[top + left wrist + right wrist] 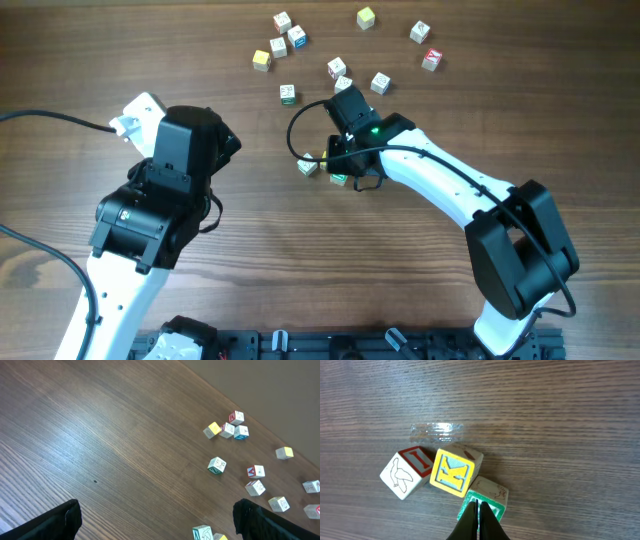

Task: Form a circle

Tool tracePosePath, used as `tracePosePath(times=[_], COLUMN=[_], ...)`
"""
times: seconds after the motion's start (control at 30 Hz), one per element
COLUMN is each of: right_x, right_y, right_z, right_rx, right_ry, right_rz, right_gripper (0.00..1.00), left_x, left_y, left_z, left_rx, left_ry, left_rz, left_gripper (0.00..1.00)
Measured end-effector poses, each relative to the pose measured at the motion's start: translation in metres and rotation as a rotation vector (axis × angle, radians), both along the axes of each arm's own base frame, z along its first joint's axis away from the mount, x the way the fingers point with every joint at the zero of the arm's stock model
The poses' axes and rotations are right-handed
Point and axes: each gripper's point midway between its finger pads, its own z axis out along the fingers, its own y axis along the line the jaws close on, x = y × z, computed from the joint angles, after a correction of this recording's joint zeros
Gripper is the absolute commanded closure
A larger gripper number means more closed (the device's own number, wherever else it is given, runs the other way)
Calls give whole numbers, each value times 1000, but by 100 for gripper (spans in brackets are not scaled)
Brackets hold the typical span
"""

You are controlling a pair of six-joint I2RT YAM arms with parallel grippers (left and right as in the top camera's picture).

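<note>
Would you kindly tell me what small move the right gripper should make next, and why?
Probably nudge the green cube with the shut right gripper: its tips rest on that cube, which sits against the yellow K cube beside the white cube, only a three-cube arc.

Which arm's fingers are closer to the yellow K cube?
Right. Its shut fingers sit at the green cube beside the yellow K cube; the left arm's open fingers hang well apart over bare table.
</note>
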Motion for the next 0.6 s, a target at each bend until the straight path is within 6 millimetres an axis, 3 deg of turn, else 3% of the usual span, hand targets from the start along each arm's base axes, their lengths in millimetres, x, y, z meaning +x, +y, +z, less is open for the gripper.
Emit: tracePosePath(times=[0.33, 0.6], right_x=[-29, -20], right_y=[37, 36], right_z=[1, 2], right_rx=[64, 39], right_ry=[47, -6], right_rz=[101, 92], right_gripper=[95, 95], left_x=[0, 0], left_y=[0, 0], left_z=[0, 0], left_rx=[0, 0], left_ry=[0, 0], left_rz=[0, 0], left_gripper=[0, 0])
